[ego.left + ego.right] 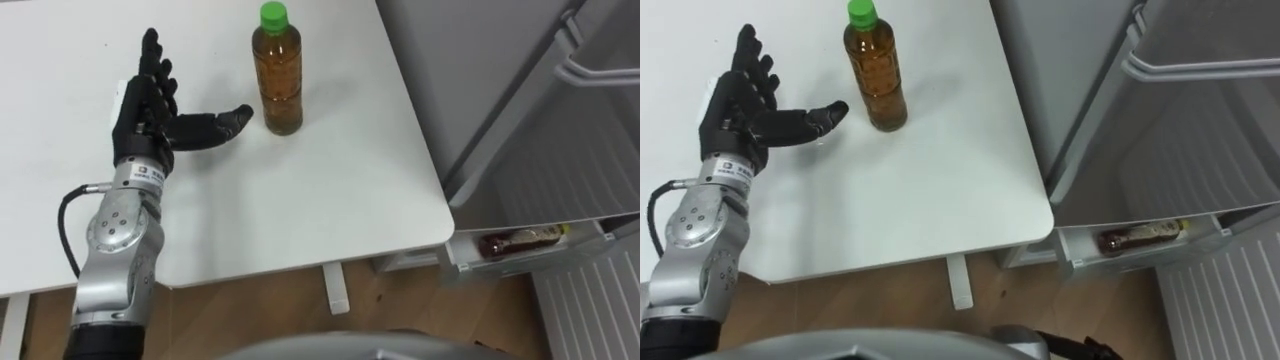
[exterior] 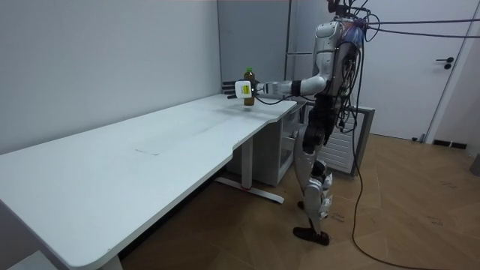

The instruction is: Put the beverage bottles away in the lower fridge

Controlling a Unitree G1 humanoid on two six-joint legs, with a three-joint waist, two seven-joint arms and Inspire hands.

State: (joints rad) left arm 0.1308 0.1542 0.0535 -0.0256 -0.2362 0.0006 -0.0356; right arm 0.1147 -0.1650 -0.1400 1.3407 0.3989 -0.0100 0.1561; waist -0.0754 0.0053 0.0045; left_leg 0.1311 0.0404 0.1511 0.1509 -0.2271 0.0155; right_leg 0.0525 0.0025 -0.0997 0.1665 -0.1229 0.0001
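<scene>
Upright green-capped amber bottle (image 1: pixel 278 80) just beside spread left robot hand (image 1: pixel 146 112)

Even, diffuse light is falling from overhead, and the white table (image 1: pixel 340 190) is reading bright without burning out into glare. The bottle (image 1: pixel 277 75) is casting only a faint, soft-edged shadow at its base, its amber contents glowing slightly where light is passing through. In the room view the floor (image 2: pixel 405 195) is carrying a dull sheen, and the space beneath the table is sitting in soft shade.
</scene>
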